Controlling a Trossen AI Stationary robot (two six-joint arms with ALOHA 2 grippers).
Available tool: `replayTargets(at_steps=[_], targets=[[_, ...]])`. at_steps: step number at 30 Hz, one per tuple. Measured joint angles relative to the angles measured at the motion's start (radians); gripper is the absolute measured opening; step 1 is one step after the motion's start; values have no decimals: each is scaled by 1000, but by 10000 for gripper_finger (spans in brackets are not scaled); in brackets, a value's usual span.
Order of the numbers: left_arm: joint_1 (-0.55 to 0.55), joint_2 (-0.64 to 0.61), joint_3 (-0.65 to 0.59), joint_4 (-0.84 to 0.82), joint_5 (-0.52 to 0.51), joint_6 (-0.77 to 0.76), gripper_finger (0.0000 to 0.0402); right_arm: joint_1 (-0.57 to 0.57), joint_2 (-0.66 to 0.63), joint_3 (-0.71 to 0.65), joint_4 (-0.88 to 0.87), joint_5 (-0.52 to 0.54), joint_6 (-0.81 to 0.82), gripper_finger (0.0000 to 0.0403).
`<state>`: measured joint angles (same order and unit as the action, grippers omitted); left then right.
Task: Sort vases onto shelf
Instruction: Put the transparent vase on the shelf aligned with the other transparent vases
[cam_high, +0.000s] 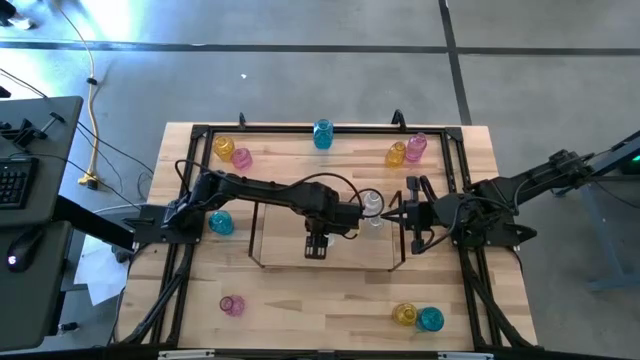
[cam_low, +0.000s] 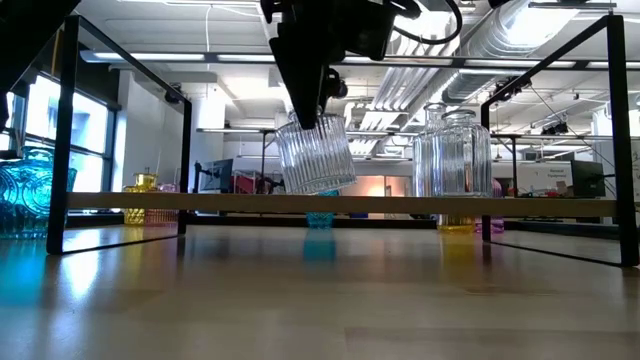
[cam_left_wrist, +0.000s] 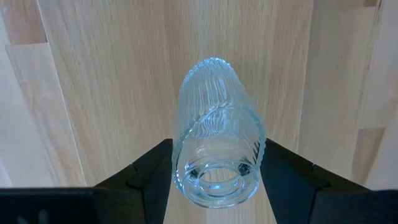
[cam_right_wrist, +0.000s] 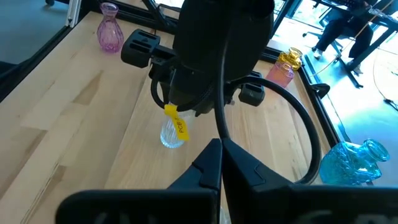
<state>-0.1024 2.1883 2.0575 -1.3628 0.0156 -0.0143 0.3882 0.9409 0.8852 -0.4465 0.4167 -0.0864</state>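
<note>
My left gripper (cam_high: 316, 247) points down over the shelf (cam_high: 270, 262), shut on a clear ribbed vase (cam_low: 315, 155). In the high view the gripper hides this vase. More clear vases (cam_low: 452, 155) stand upright on the shelf's wooden top, to the right of the held one. My right gripper (cam_high: 395, 212) waits shut at the shelf's right end, beside them. Pink, yellow and teal vases stand on the table around the shelf. My left gripper pinches the clear vase between its two fingers (cam_left_wrist: 155, 171), one on each side of its upper body (cam_left_wrist: 186, 155) just below the mouth. The fingers come from above, pointing down. The vase hangs tilted, its base (cam_low: 325, 185) at the shelf top; whether it touches, I cannot tell.
A black metal frame (cam_high: 200, 130) borders the table. Along the far edge stand a yellow (cam_high: 222, 147), a pink (cam_high: 241, 157), a teal (cam_high: 322, 133), a yellow (cam_high: 396, 154) and a pink vase (cam_high: 416, 146). A teal vase (cam_high: 220, 222) is at left; others stand near the front edge.
</note>
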Motion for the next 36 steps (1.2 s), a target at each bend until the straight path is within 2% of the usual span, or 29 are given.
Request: replayTargets(at_steps=[7,19,22,25,33,36], targets=[[0,0,0,-1,0,0,231,0,0,0,0,0,0,0],[-22,-1,38,-21,-6,27,235,0,0,0,-12,0,0,0],[-37,-20,48,-19,-61,27,232,0,0,0,-19,0,0,0],[-53,-50,48,-24,-110,27,218,0,0,0,-22,0,0,0],[-81,-137,42,29,-115,21,140,0,0,0,-39,0,26,0],[-99,-215,-52,144,-117,19,106,0,2,0,-73,0,73,0]])
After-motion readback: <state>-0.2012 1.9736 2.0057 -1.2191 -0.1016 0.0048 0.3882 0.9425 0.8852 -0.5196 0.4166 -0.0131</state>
